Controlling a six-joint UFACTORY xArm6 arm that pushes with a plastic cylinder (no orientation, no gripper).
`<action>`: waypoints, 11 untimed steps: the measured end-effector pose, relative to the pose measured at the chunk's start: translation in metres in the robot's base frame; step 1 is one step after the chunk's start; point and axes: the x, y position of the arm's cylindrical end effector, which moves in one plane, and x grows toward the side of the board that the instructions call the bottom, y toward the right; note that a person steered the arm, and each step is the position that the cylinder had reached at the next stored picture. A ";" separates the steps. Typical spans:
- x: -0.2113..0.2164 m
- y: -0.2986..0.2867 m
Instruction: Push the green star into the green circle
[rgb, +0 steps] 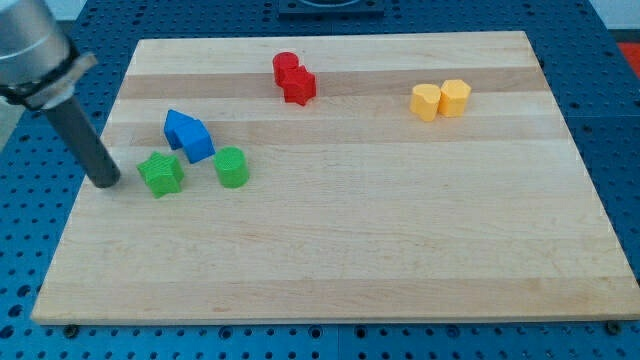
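Your arm carries no fingers, so there is nothing to call wide, narrow or holding; it ends in a plain dark rod. My tip rests on the worktop near its left edge, just to the view's left of the green star, close to it but with a small gap showing. The green circle lies further toward the view's right, near the star yet apart from it. Tip, star and circle stand almost in one line, so a straight push toward the view's right should carry the star into the circle. Two blue blocks sit just above that line and could be grazed.
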 end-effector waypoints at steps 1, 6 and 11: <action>-0.001 0.030; -0.013 0.168; -0.036 0.222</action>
